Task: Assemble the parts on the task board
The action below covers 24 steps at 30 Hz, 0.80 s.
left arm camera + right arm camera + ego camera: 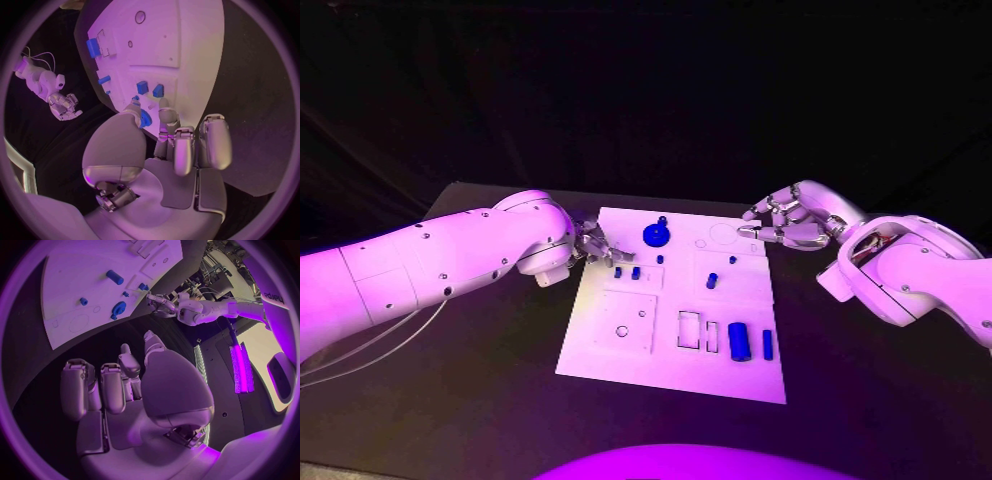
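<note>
The white task board [625, 345] lies at the centre of the head view on the black table [473, 400], with its long sides running from the upper middle of the frame toward the lower middle. The blue parts are spread across it: a round disc-shaped part [655, 236] sits near the board's upper edge, two small blocks [627, 272] stand side by side on the board's left half, a small peg [711, 281] stands near the board's middle, and a short cylinder [738, 341] and a thin bar [767, 343] lie side by side in the board's lower right area. The left hand [593, 246] is at the board's upper left edge, just beside the two small blocks. In the left wrist view its fingers [182, 150] are curled partway, with the tips over the board edge close to the disc-shaped part [145, 119]; whether they grip anything cannot be told. The right hand [785, 225] hovers off the board's upper right corner, above the table. In the right wrist view its fingers [112, 387] are loosely bent, apart, and hold nothing.
</note>
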Each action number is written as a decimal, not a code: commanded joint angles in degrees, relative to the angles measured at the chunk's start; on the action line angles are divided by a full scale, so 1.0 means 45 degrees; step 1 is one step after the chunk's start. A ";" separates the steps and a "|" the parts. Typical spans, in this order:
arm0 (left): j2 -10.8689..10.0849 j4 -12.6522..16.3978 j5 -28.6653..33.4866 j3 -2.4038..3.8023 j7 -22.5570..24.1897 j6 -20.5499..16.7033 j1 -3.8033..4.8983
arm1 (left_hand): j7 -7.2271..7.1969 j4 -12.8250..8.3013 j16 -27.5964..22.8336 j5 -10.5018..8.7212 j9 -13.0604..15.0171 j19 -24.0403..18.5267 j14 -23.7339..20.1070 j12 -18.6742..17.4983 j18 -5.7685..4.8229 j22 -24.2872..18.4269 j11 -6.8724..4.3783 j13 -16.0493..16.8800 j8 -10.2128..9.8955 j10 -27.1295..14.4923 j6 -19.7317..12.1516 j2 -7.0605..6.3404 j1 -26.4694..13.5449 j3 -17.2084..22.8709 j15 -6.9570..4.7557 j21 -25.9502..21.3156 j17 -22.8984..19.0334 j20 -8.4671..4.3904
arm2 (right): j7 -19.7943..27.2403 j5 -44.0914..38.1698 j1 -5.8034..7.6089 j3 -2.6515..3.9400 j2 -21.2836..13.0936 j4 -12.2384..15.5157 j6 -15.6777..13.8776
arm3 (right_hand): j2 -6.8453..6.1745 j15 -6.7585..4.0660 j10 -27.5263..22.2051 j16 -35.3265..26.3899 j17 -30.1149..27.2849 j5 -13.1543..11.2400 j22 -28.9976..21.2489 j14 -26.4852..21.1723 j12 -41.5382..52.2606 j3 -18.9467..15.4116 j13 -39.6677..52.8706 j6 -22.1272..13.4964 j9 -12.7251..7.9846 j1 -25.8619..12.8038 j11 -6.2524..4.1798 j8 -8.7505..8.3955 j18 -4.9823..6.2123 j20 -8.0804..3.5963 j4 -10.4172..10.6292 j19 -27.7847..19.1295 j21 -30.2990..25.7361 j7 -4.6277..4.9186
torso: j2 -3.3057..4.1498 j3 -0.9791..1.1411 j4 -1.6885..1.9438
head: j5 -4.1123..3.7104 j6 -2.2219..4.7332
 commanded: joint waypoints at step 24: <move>0.1362 -0.0367 -0.4011 -0.0350 0.6719 -0.3575 -0.0001 | 0.0934 -0.1192 -0.5759 0.0056 -0.3076 -0.3066 -0.1300 -0.6069 0.1191 -0.7222 0.1025 -0.6459 -0.2264 -0.3419 -0.1098 -0.0949 0.5449 0.2911 0.0853 -0.5768 -0.2923 0.0764 | 0.0133 -0.0084 -0.0029 0.0003 0.0058 -0.0028 0.0015 | 0.0135 -0.0060 -0.0781 -0.0313 -0.0048 0.0070 0.1420 0.0533 -0.0945 -0.0142 -0.0916 -0.0175 0.0046 0.0073 -0.0021 0.0084 0.0246 0.0006 0.0019 -0.0267 -0.0319 0.0025 | 0.0009 0.0007 0.0000 | -0.0310 0.0126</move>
